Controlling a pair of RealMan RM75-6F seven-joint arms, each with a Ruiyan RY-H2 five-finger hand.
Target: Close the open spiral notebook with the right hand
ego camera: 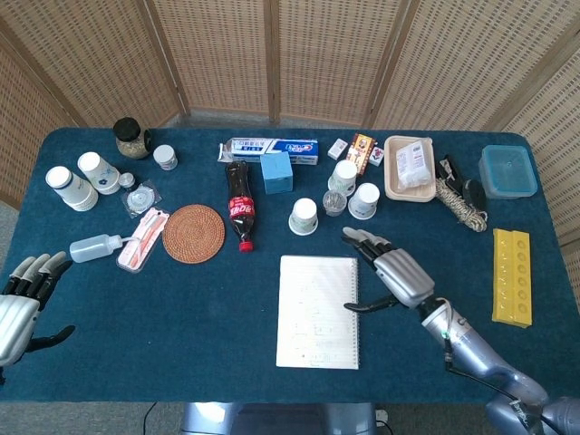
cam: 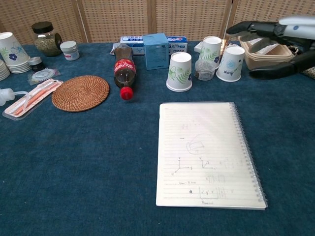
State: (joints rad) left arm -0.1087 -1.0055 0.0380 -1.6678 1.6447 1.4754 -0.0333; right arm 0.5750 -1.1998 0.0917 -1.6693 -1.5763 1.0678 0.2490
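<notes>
The spiral notebook lies flat near the table's front edge, its wire spine along the right side. In the chest view the notebook shows a lined page with pencil sketches on top. My right hand hovers just right of the notebook's upper right corner, fingers spread and holding nothing; in the chest view the right hand is at the top right, above the cups. My left hand hovers at the table's front left edge, fingers apart and empty.
Paper cups and a small lidded tub stand just behind the notebook. A cola bottle and a woven coaster lie to the left. A yellow tray sits to the right, a blue box behind it.
</notes>
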